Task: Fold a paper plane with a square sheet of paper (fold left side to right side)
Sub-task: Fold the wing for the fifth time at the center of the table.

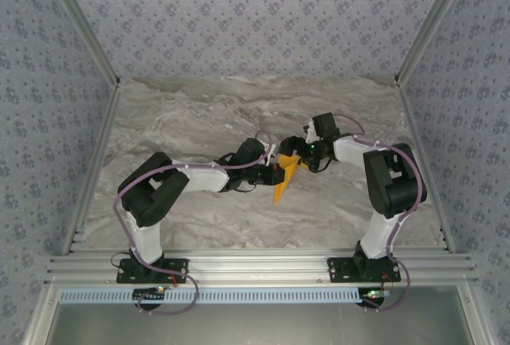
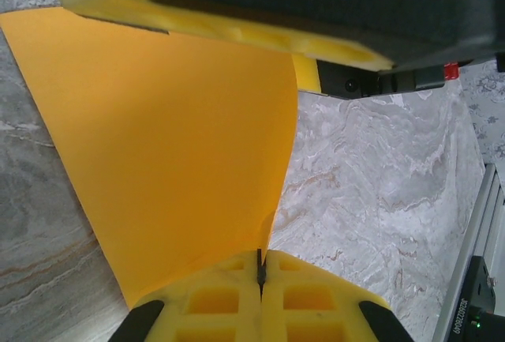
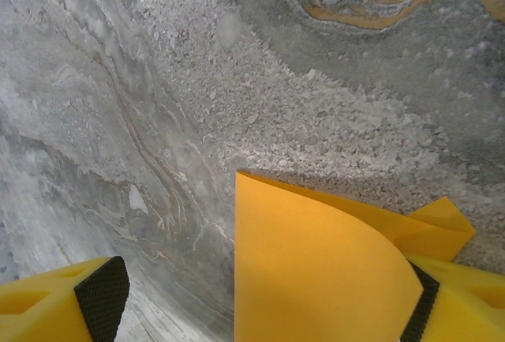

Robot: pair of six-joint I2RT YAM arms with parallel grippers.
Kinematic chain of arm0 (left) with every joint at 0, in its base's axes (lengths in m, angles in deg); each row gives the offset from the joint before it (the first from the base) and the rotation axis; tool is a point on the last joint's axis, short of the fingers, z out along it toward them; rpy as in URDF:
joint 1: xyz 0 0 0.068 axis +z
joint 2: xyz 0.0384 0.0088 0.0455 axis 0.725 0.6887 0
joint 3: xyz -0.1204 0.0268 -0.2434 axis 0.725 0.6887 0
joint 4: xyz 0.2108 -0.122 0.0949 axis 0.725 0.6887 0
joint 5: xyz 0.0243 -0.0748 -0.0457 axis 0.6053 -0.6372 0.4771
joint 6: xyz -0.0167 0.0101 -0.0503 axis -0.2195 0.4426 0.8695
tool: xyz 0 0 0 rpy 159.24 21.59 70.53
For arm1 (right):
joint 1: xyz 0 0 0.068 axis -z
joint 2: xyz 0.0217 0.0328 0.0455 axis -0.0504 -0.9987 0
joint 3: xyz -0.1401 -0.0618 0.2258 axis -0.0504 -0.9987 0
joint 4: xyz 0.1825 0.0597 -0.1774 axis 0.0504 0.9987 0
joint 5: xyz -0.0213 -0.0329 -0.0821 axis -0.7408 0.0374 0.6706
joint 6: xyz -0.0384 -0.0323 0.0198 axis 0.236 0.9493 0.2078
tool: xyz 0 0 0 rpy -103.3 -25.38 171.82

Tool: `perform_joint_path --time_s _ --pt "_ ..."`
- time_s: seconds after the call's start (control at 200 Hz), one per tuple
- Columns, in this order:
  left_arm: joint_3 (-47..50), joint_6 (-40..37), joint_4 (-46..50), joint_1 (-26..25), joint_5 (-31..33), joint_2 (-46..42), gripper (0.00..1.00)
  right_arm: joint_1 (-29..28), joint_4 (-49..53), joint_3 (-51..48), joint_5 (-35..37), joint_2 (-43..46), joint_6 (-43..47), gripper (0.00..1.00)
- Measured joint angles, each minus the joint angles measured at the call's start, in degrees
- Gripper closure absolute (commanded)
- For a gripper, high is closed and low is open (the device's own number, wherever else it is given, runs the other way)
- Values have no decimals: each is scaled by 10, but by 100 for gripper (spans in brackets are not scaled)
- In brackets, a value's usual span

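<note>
The orange-yellow sheet of paper (image 1: pixel 284 178) is lifted off the marble table between the two arms and looks like a narrow pointed wedge from above. My left gripper (image 2: pixel 260 261) is shut on its lower edge, and the sheet (image 2: pixel 166 160) fans up and to the left from the jaws. My right gripper (image 3: pixel 264 298) stands open around the paper (image 3: pixel 316 271), which curls over and leans against the right finger (image 3: pixel 454 302). In the top view the left gripper (image 1: pixel 273 171) and the right gripper (image 1: pixel 300 159) almost touch. A yellow finger (image 2: pixel 331 50) of the right gripper stands on each side of the sheet.
The grey marble table (image 1: pixel 199 114) spreads out on all sides of the grippers. Aluminium rails (image 1: pixel 255 265) frame the near edge and both sides, and patterned walls stand behind them. The two arm bases (image 1: pixel 151 269) sit on the near rail.
</note>
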Motion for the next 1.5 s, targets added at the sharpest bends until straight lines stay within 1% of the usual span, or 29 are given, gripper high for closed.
perform_joint_path --time_s 0.769,1.504 --pt "0 -15 10 11 0 5 100 -11 31 19 22 -7 27 11" --pt "0 -17 9 16 0 41 100 -14 36 22 29 -7 35 11"
